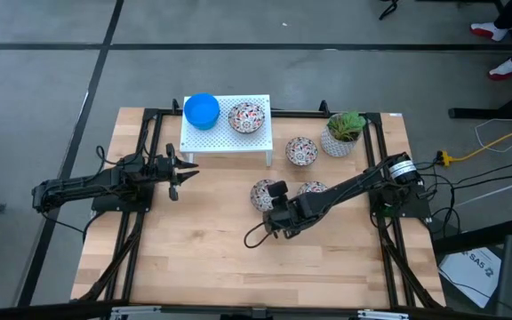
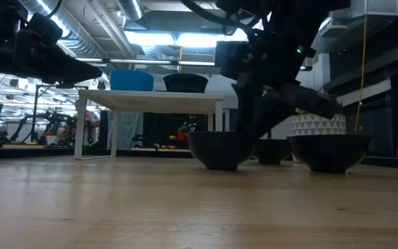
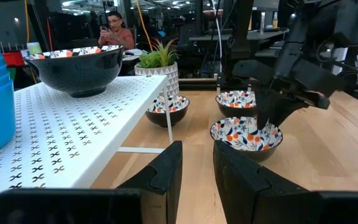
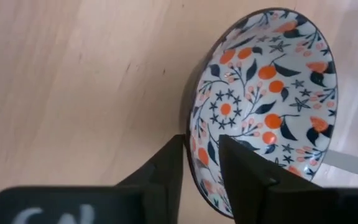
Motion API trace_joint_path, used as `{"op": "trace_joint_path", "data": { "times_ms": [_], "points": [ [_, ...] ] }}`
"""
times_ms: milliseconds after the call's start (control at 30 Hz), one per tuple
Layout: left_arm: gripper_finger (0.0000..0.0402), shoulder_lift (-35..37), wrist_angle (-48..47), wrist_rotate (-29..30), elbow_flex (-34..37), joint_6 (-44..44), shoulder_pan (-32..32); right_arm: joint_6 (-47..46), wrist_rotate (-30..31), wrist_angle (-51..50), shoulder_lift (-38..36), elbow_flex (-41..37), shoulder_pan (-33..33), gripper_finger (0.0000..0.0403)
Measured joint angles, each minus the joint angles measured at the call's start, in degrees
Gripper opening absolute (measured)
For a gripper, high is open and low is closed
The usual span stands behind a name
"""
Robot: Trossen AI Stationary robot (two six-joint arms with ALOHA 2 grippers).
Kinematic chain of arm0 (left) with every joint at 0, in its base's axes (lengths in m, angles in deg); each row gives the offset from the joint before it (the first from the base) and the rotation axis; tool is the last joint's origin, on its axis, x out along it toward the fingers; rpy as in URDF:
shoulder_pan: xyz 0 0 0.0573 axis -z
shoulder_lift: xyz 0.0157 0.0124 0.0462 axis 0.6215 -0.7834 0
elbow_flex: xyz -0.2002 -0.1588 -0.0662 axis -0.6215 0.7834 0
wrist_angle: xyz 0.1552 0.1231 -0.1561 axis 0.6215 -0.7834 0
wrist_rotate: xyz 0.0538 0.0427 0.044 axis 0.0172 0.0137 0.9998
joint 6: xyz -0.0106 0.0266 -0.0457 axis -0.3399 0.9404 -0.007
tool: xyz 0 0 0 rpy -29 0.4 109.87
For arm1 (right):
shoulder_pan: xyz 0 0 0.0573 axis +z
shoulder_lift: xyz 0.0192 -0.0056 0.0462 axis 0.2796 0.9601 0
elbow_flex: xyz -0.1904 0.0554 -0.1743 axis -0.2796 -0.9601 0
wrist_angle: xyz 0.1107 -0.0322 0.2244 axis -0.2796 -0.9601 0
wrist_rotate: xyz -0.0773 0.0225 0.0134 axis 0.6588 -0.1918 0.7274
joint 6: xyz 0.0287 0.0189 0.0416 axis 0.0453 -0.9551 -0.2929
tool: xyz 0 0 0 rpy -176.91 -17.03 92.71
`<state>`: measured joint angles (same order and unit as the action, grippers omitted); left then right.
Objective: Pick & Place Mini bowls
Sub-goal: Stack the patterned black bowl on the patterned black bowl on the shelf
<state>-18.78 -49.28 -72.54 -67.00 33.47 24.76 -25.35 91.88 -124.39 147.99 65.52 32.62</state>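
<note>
Right end effector (image 4: 201, 163) straddles a floral bowl's (image 4: 263, 106) rim, narrowly parted (grip uncertain); beyond it, a blue stack and one floral bowl sit shelved, two floral bowls remain on the table.

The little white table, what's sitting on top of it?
On the little white table sit a stack of blue bowls and one flowery bowl. Several blue bowls are stacked; their rims show one below another.

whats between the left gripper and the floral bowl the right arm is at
Only bare table between the left gripper and that floral bowl, per the high view.
</note>
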Motion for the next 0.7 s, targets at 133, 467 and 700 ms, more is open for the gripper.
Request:
{"op": "trace_joint_path", "data": {
  "times_ms": [133,467,700],
  "points": [
    [0.0086,0.0,0.0,0.0,0.0,0.0,0.0,-1.8,-1.5,0.2,0.0,0.0,0.0,0.006],
    [0.0086,0.0,0.0,0.0,0.0,0.0,0.0,-11.4,-2.9,1.2,-0.2,0.0,-0.1,0.0019],
    [0.0086,0.0,0.0,0.0,0.0,0.0,0.0,-14.7,-5.8,0.2,-0.1,2.9,0.4,0.001]
  ]
}}
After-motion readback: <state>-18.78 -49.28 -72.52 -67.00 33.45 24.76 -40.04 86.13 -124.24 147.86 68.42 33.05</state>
